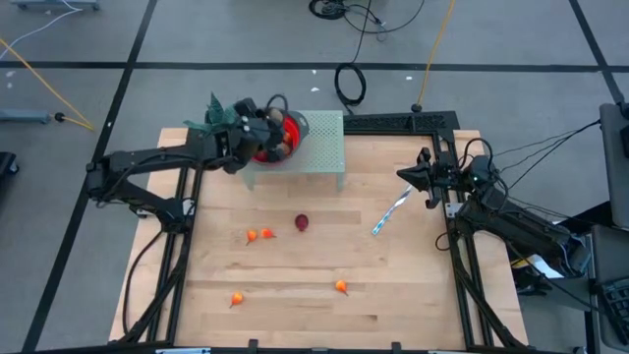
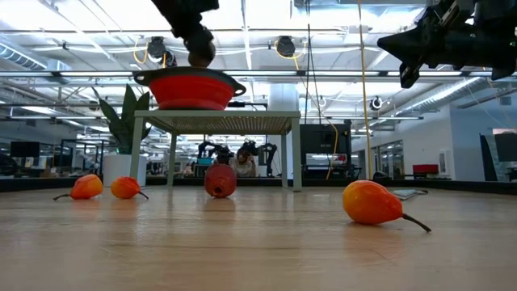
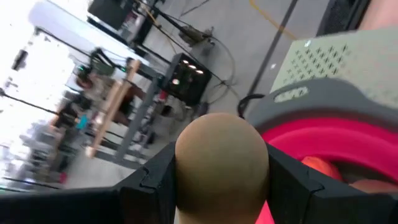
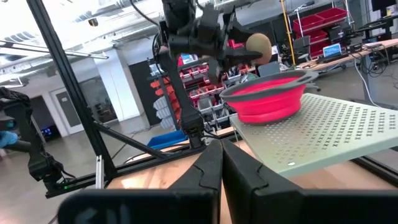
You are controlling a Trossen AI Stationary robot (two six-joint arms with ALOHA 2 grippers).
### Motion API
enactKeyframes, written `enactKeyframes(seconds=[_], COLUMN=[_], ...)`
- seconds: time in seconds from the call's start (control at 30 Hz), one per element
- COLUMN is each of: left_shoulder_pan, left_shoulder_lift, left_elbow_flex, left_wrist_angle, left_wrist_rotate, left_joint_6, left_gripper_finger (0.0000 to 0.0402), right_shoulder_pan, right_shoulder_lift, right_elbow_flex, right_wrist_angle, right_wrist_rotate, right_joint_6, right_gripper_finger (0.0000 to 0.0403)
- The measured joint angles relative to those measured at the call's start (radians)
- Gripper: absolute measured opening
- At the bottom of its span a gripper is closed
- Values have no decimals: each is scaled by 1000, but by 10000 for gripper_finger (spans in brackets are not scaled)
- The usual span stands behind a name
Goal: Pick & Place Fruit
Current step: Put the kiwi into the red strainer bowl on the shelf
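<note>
We see a brownish-green oval toy fruit (image 3: pixel 222 163) clamped between the two dark fingers (image 3: pixel 149 180) of the left gripper (image 1: pixel 267 133), which are spread partway to the width of the fruit. The gripper holds it in the air just above the round red bowl with a grey rim (image 2: pixel 190 87); in the right wrist view the fruit (image 4: pixel 258 45) sits over the far edge of that bowl (image 4: pixel 268 96). Inside the bowl, the left wrist view shows part of an orange piece (image 3: pixel 323 167).

The bowl stands on a small pale green perforated stand with legs (image 1: pixel 319 147) at the far side of the light wooden table (image 1: pixel 295 315).

The other fruits lie on the table, well apart from the bowl. A dark red round fruit (image 1: pixel 302 223) sits near the middle, in front of the stand. Just to its left lie two small orange pieces (image 1: pixel 258 235) close together. Nearer the front edge lie two more orange pieces, one to the left (image 1: pixel 237 299) and one to the right (image 1: pixel 341 287).

A slim blue-and-white stick (image 1: pixel 389 214) lies aslant on the table's right side.

The right gripper (image 1: pixel 417 174) hangs above the table's right edge, close to that stick, its fingers (image 4: pixel 208 177) pressed together and empty.
</note>
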Motion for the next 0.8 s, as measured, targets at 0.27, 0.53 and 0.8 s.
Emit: enactKeyframes(seconds=[0.27,0.53,0.8], left_shoulder_pan=[50,91,158], left_shoulder_lift=[-1,-2,-2], left_elbow_flex=[185,221,221], left_wrist_angle=[-270,-421,-537], left_wrist_rotate=[183,307,439], left_joint_6=[-281,-477,-738], left_gripper_finger=[175,175,175], right_shoulder_pan=[0,0,0], right_shoulder_lift=[0,0,0], right_elbow_flex=[0,0,0], right_wrist_angle=[0,0,0], right_wrist_rotate=[1,2,4], right_joint_6=[0,0,24], right_gripper_finger=[0,0,0])
